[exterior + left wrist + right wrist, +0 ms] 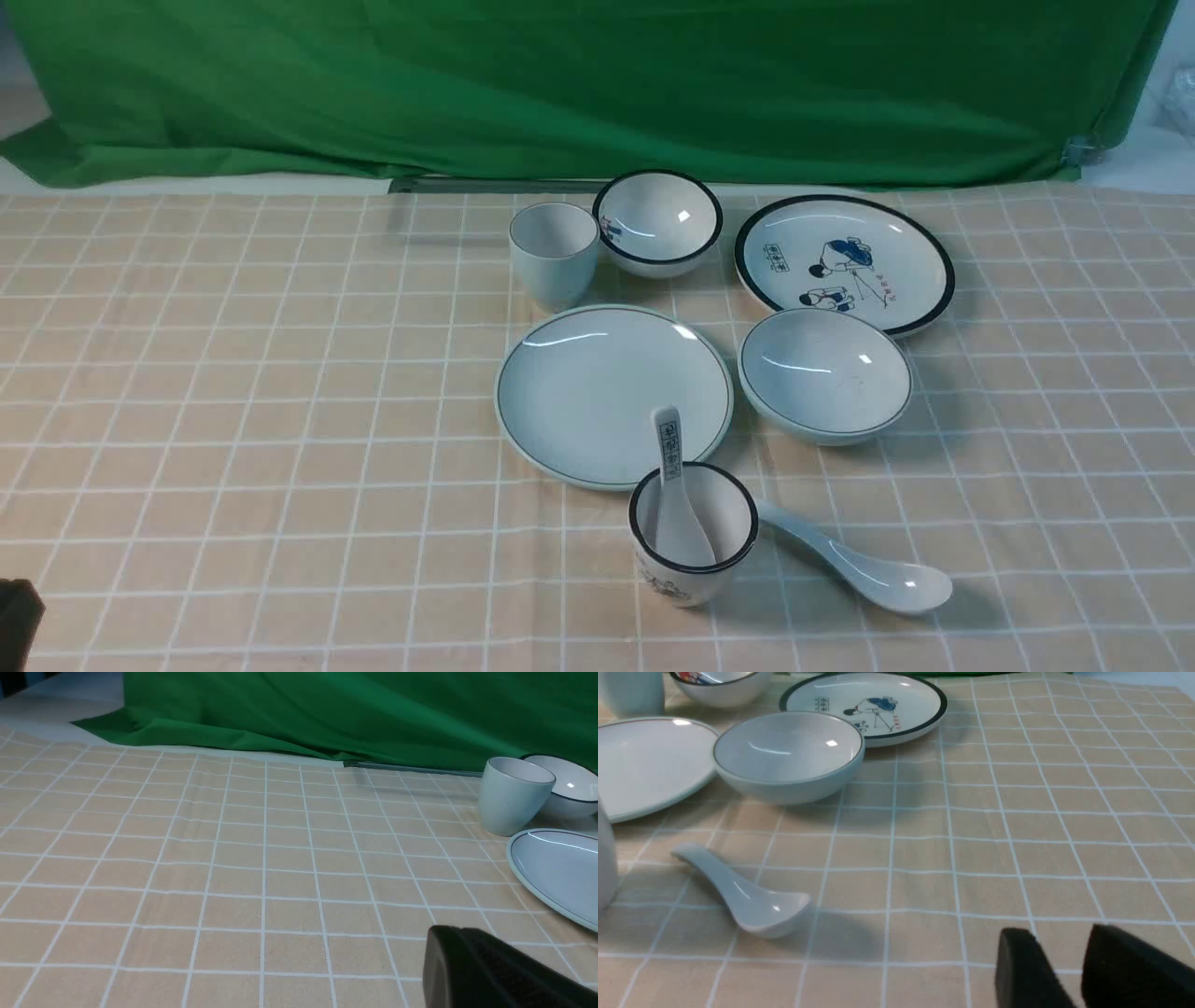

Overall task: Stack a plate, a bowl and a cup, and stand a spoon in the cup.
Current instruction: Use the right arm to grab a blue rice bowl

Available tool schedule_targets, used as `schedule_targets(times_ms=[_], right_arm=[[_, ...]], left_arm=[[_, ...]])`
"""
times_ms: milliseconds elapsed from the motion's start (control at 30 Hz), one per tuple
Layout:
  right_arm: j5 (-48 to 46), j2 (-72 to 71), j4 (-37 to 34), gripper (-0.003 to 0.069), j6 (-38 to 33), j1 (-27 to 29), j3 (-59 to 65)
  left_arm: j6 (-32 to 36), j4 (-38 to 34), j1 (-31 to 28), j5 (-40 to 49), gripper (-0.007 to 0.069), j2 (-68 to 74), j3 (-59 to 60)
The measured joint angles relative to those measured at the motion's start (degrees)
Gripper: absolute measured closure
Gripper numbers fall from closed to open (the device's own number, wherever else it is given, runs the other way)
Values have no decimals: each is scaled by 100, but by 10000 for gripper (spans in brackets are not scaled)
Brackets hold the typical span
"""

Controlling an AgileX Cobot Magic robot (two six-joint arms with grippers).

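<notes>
Four plain dishes sit separately on the checked surface [280, 420], with both end effectors low at its near side.

The plate [597, 383] lies flat near the middle. The bowl [825, 373] sits just beside it on the right. The cup [553, 252] stands upright just behind the plate's far left edge. The spoon [868, 565] lies on the cloth nearer the robot, scoop to the right and handle toward a black-rimmed cup [693, 551]. That cup holds a printed spoon [674, 485] standing in it. A black-rimmed bowl [657, 222] and a picture plate [843, 261] sit at the back. The right end effector [1069, 970] has its two fingers slightly apart with cloth showing between them, and it grips nothing. The left end effector [486, 966] is shut.
</notes>
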State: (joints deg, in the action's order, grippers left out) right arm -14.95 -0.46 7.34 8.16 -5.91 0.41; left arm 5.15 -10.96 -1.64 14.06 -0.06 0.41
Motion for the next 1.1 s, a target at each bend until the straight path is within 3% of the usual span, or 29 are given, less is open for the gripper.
schedule_targets(times_ms=[633, 667, 800, 967, 1100], right_arm=[[0, 0, 0, 421, 0, 0, 0], [-6, 0, 0, 421, 0, 0, 0], [-6, 0, 0, 419, 0, 0, 0], [-6, 0, 0, 418, 0, 0, 0], [-6, 0, 0, 418, 0, 0, 0]], left_arm=[[-19, -35, 0, -110, 620, 0, 0], [-162, -263, 0, -295, 620, 0, 0], [-849, -2316, 0, -1135, 620, 0, 0], [-1118, -2864, 0, -1555, 620, 0, -60], [-689, -2798, 0, -639, 620, 117, -845]])
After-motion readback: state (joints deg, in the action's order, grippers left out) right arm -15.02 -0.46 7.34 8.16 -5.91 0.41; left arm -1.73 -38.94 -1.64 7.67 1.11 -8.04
